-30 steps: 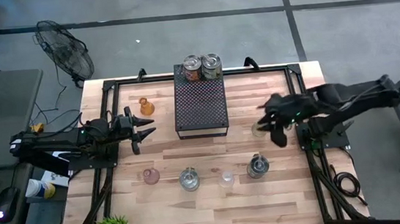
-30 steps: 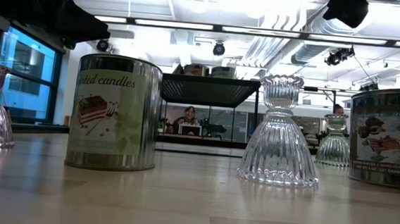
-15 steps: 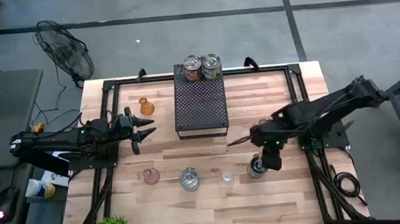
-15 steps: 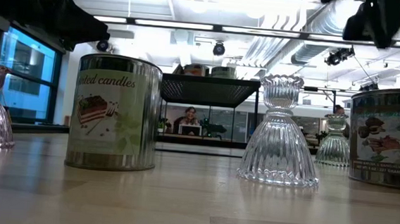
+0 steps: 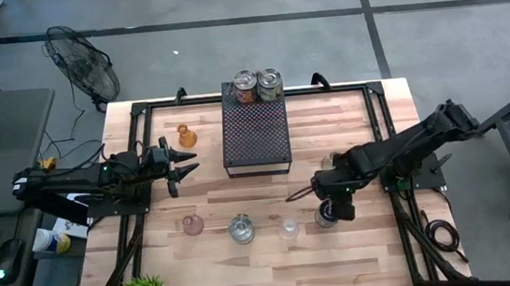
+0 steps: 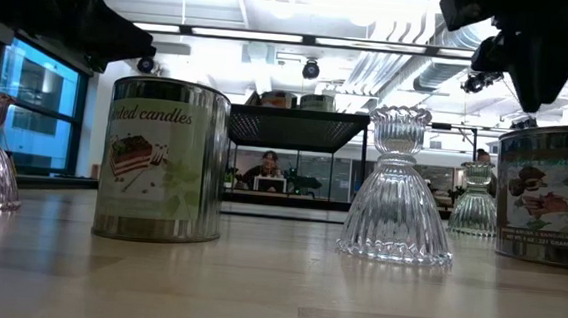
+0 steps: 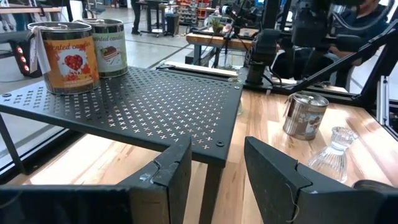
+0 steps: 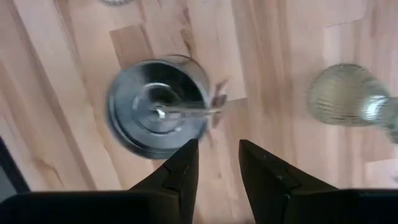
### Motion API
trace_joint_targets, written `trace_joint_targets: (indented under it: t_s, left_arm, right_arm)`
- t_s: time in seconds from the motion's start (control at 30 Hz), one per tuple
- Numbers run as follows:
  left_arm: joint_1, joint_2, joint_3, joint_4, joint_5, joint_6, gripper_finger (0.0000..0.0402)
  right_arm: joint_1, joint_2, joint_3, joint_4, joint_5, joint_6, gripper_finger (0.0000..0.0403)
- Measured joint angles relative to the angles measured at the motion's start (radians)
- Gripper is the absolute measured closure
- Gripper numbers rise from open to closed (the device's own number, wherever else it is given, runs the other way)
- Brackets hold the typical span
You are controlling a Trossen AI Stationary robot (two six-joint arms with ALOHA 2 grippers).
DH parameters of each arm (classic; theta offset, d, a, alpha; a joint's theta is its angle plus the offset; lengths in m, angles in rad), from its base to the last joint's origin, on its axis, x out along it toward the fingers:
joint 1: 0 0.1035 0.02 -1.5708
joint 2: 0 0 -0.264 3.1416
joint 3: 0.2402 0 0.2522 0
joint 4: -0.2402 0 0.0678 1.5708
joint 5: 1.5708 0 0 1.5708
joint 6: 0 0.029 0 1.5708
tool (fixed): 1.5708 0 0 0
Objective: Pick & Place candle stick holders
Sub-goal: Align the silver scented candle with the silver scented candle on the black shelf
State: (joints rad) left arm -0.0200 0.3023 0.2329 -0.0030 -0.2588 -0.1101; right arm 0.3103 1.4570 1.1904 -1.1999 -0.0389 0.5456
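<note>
**Candle stick holders: right arm now over front row**

Right end effector, fingers parted and empty, has swung from the surface's far side to hover above a tin; clear holder just beside. Left end effector unmoved, parted, empty. Approach under way; nothing picked.

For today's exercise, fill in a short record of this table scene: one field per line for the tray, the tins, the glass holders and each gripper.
tray: black perforated tray at the table's far middle
tins on tray: two, far end
tins on table: two, front row
glass holders: amber, pink, clear
right gripper: open, empty, above the right tin
left gripper: open, waiting left of the tray
</note>
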Motion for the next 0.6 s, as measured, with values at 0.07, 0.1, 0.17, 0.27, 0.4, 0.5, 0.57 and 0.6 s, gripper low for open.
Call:
trace_joint_targets:
  t_s: [0.07,0.1,0.17,0.27,0.4,0.5,0.57,0.6]
  left_arm:
    - [0.0,0.0,0.0,0.0,0.0,0.0,0.0257]
    - [0.0,0.0,0.0,0.0,-0.001,0.0,0.0257]
    - [0.0,0.0,0.0,-0.003,-0.001,0.0,0.0257]
    - [0.0,0.0,0.0,-0.018,-0.002,0.0,0.0257]
    - [0.0,0.0,0.0,-0.037,-0.006,0.0,0.0257]
    - [0.0,0.0,0.0,-0.05,-0.011,0.0,0.0257]
    - [0.0,0.0,0.0,-0.056,-0.012,0.0,0.0257]
    - [0.0,0.0,0.0,-0.054,-0.013,0.0,0.0257]
  right_arm:
    - [0.015,0.019,0.0,0.01,-0.027,0.031,0.0295]
    - [0.021,0.03,0.0,0.016,-0.043,0.047,0.0295]
    - [0.028,0.056,0.0,0.016,-0.085,0.083,0.0295]
    - [0.027,0.096,0.0,0.016,-0.126,0.122,0.0295]
    - [0.008,0.123,0.0,0.015,-0.129,0.131,0.0296]
    - [-0.019,0.118,0.0,0.008,-0.127,0.126,0.0306]
    - [-0.038,0.102,0.0,0.005,-0.13,0.117,0.0315]
    - [-0.044,0.088,0.002,0.001,-0.131,0.108,0.0319]
